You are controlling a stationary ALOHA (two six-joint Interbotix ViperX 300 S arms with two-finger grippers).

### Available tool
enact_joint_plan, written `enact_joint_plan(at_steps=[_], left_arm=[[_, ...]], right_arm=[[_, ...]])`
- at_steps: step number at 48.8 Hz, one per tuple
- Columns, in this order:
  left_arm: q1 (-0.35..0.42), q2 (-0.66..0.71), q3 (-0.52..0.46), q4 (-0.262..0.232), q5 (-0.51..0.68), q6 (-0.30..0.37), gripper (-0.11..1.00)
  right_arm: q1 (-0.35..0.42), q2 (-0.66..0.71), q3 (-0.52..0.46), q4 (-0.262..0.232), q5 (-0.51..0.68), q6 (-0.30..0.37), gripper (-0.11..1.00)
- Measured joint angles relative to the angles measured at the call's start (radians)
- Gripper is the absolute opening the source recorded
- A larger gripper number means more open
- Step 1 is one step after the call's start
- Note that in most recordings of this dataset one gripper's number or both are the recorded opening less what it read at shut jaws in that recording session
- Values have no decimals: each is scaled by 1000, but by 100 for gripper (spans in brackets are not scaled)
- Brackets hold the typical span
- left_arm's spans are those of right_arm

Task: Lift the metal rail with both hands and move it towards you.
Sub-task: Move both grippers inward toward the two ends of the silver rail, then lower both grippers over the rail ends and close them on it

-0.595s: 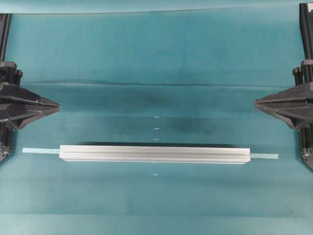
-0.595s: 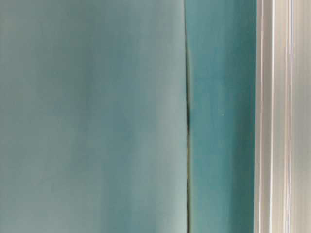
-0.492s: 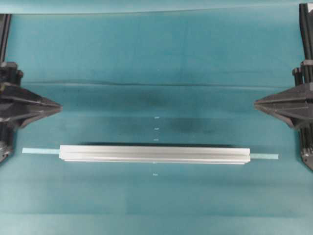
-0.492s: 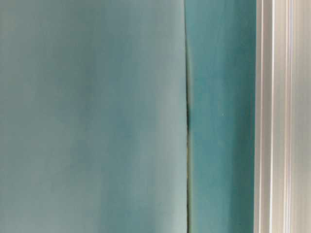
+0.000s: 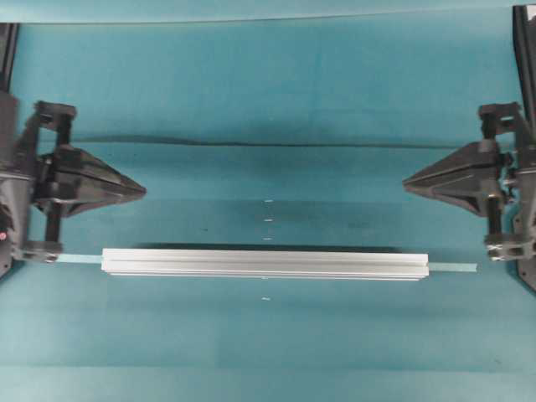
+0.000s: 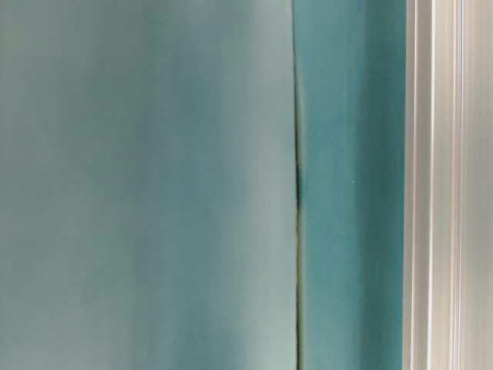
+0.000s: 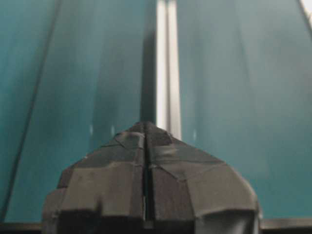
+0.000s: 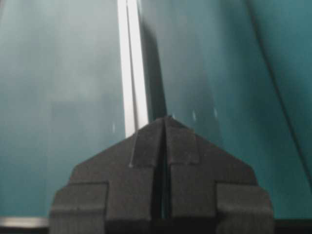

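- Both arms have swung inward since a moment ago; the left gripper (image 5: 138, 191) and right gripper (image 5: 410, 182) are now nearer the middle.
- Both sets of jaws are closed, empty.
- The rail (image 5: 264, 263) lies untouched on the worktop (image 5: 268, 92), so grasping is yet to come.

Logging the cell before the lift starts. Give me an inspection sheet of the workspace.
Surface: teal cloth, one crease across it.
Job's things: metal rail lying flat, untouched.
Clutter: pale-blue tape strip poking out from under the rail's ends; small white marks near the middle.
Grippers: left pincer and right pincer both shut, empty, apart from the rail.
Cables: nothing seen clearly.
Surroundings: nothing seen.
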Motion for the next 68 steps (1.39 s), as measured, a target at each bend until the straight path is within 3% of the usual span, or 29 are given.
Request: enact_joint_plan(at_steps=[24,37,49,54,60,63,68], left_arm=[[-34,187,-95,5,241,0,-5],[-52,288,-163,8,393,11,-5],[-61,324,-195,11,402,11,-2],[-63,327,-198,11,405,9,3],[-64,336,-198,11,408,8,16],[-64,345,-198,11,408,3,29],[-64,364,-198,11,417,-12,62]], right_arm=[[28,360,-247,3,417,48,1],[72,491,-310,2,497,49,2],[87,548,-333,2,511,51,9],[87,557,-333,2,520,51,18],[87,565,-333,3,528,51,43],[89,571,-333,3,526,51,63],[89,580,-333,3,520,51,90]])
